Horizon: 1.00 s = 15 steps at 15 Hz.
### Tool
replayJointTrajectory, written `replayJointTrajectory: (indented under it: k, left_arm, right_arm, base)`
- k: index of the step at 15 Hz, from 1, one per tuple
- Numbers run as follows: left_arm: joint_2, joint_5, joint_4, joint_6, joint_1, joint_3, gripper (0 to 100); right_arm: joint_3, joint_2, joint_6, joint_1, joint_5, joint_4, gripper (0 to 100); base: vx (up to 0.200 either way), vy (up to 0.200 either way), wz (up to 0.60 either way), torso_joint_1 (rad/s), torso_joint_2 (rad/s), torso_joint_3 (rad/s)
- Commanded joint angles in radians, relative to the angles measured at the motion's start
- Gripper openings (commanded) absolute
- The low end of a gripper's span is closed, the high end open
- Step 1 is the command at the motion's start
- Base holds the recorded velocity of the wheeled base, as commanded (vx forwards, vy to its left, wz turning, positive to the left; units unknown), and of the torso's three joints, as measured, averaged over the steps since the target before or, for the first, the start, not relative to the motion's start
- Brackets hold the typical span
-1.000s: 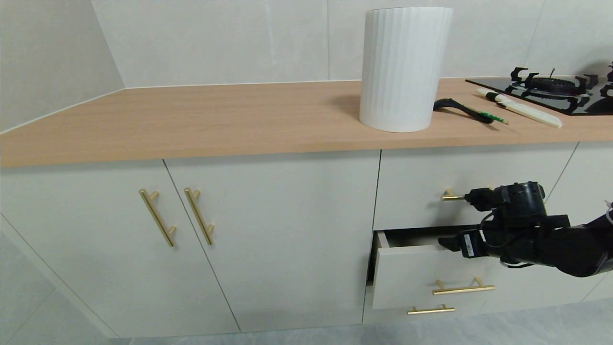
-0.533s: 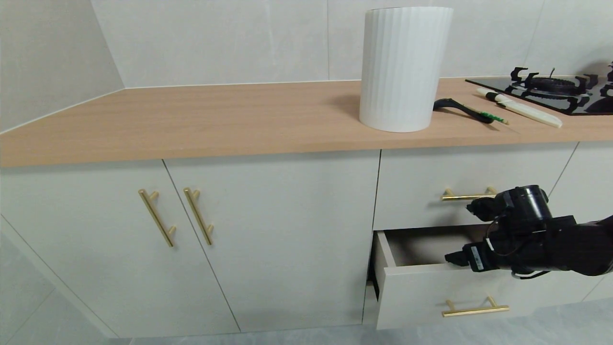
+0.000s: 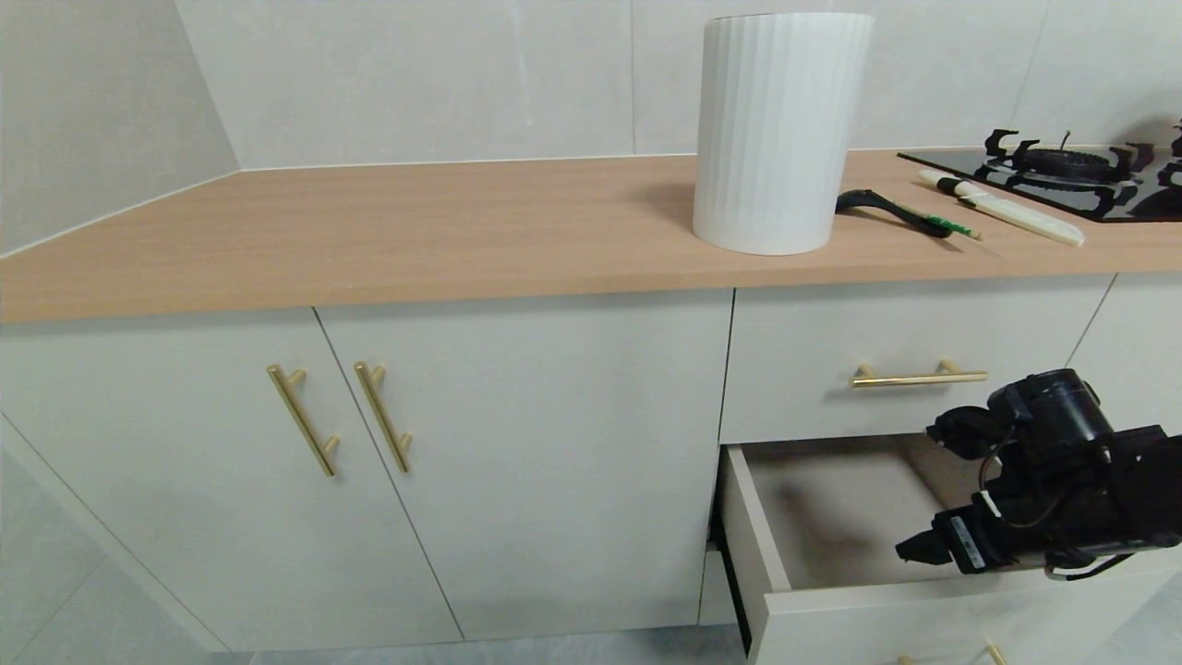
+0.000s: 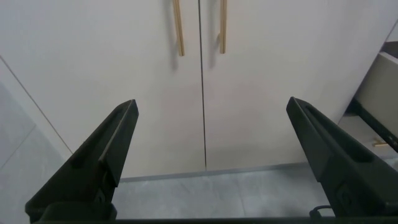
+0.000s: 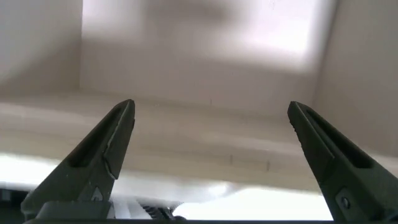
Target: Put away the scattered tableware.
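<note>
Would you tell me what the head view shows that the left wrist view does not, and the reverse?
Head view alone: the white ribbed container, black utensil and knife on the countertop, the stove, and the right gripper at the open drawer. Left wrist view alone: the left gripper, open. Both: the two cabinet doors with gold handles, and the drawer's side.

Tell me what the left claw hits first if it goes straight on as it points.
The left claw points at the closed cabinet doors. Going straight, it would likely meet them first, near their seam, below the gold handles. Nothing shows in between, though depth is unclear.
</note>
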Motion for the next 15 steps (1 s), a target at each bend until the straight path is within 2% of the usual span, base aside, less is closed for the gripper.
replayJointTrajectory:
  k: [1,9,15]
  left_arm:
    - [0.001,0.000,-0.001,0.000,0.000,0.000,100]
    - [0.001,0.000,0.001,0.000,0.000,0.001,100]
    - [0.001,0.000,-0.001,0.000,0.000,0.000,100]
  right_arm:
    - [0.036,-0.040,-0.001,0.003,-0.002,0.008,100]
    - [0.067,-0.132,-0.058,0.088,-0.004,0.312,100]
    - [0.062,-0.208,-0.121,0.152,-0.057,0.577,100]
  base:
    - [0.000,0.000,0.00,0.000,0.00,0.000]
    - [0.000,0.000,0.00,0.000,0.00,0.000]
    - [0.000,0.000,0.00,0.000,0.00,0.000]
